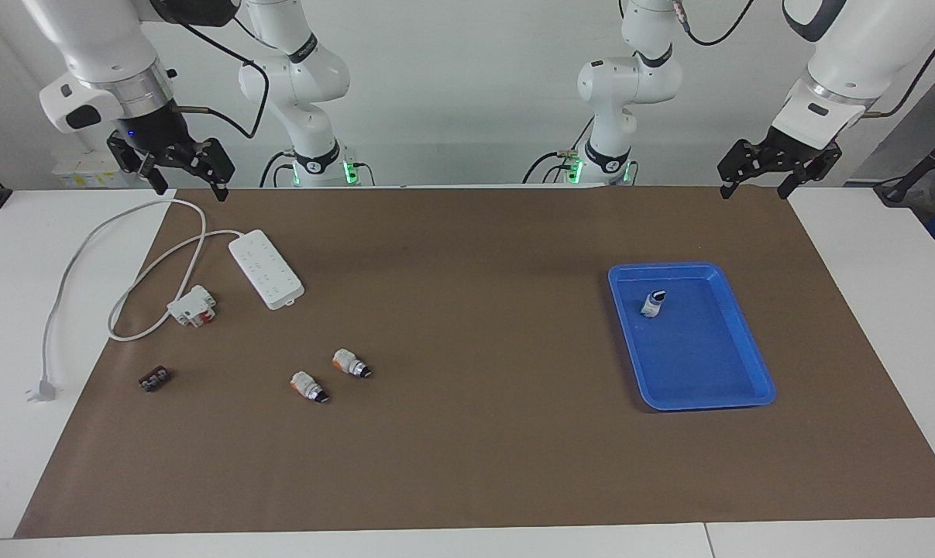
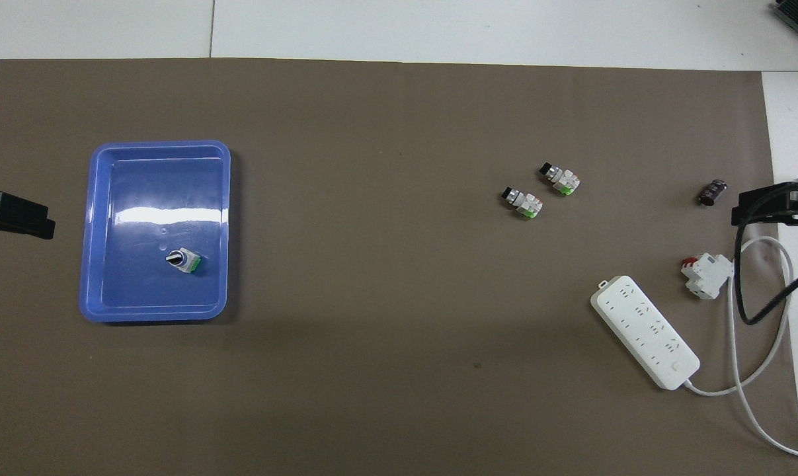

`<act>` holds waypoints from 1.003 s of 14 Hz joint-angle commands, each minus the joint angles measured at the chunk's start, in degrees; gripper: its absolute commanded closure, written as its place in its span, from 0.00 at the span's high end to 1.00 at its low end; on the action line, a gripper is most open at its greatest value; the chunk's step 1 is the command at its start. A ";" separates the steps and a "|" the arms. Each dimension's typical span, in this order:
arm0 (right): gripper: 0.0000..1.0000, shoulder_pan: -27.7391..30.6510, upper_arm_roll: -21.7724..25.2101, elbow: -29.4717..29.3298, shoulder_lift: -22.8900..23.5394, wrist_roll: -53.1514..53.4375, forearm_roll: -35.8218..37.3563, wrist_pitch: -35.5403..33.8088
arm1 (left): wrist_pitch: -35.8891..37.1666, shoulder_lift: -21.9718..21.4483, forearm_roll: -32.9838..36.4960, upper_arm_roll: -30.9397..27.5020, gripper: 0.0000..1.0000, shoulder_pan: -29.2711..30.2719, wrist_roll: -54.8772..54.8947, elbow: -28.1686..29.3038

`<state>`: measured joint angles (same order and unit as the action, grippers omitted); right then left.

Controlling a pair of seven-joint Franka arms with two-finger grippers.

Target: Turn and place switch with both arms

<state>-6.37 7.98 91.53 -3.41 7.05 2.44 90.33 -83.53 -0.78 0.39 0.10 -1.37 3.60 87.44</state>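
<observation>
Since each switch (image 1: 309, 387) at lower left looks light, rigid and slick, we would pinch its white body; left end effector (image 1: 752, 186) and right end effector (image 1: 190, 187) hang open, empty.

two white jointed arms with black grippers.
each arm (image 1: 297, 77) has glossy white rounded links, dark grey joint bands, a silver ribbed wrist ring and green lights at its base; black cables loop from the wrists; the right gripper (image 1: 190, 184) and left gripper (image 1: 754, 183) are black, skeletal, two-fingered linkages.
</observation>
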 commanded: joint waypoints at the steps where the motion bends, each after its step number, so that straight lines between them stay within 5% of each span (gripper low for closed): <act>1: 1.00 -0.13 -0.34 3.38 -1.78 1.21 0.11 3.53 | -0.31 -1.68 -0.56 -0.54 1.00 -0.74 0.70 2.11; 3: 1.00 -0.13 -0.34 4.89 -2.40 7.84 -1.54 6.69 | -0.40 -1.76 -0.56 -0.63 1.00 -0.74 0.71 2.38; 8: 1.00 -1.02 -0.60 15.07 -1.87 46.95 -3.48 18.91 | -0.40 -1.85 -0.56 -0.63 1.00 -0.65 0.79 2.64; 14: 0.99 -6.54 -1.04 14.91 15.51 77.98 -10.52 32.69 | -0.66 -2.03 -0.56 -0.63 1.00 -0.74 0.79 2.99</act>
<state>-10.48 7.10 107.48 5.50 76.59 -6.24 117.87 -83.55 -1.00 0.39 0.14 -1.43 3.64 88.22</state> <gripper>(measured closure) 0.004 0.000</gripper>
